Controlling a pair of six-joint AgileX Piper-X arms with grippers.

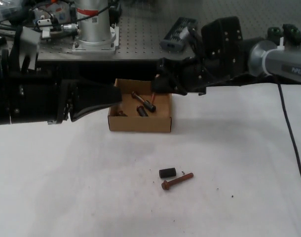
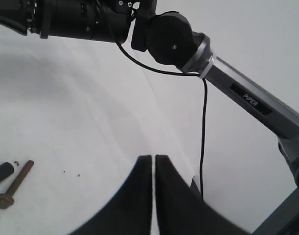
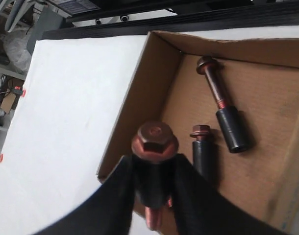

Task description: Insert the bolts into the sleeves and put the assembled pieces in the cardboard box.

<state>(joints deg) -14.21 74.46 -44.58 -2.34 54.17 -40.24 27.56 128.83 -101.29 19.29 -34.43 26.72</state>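
The open cardboard box (image 1: pixel 140 122) stands at the table's far edge, with assembled bolt-and-sleeve pieces (image 1: pixel 143 101) lying in it. My right gripper (image 3: pixel 154 171) hangs over the box's far side (image 1: pixel 158 84), shut on a copper bolt in a black sleeve (image 3: pixel 154 147). Below it the box floor (image 3: pixel 267 161) holds two assembled pieces (image 3: pixel 220 112) (image 3: pixel 203 152). My left gripper (image 2: pixel 153 164) is shut and empty, its tips at the box's left edge (image 1: pixel 116 96). A loose black sleeve (image 1: pixel 167 173) and a loose copper bolt (image 1: pixel 177 181) lie side by side on the white table, nearer than the box.
A black cable (image 2: pixel 203 137) trails from the right arm (image 2: pixel 247 98) across the white sheet. Behind the table, a perforated bench carries a metal column (image 1: pixel 94 24) and a dark device (image 1: pixel 177 33). White tabletop spreads around the loose bolt (image 2: pixel 12 186) and sleeve (image 2: pixel 1 174).
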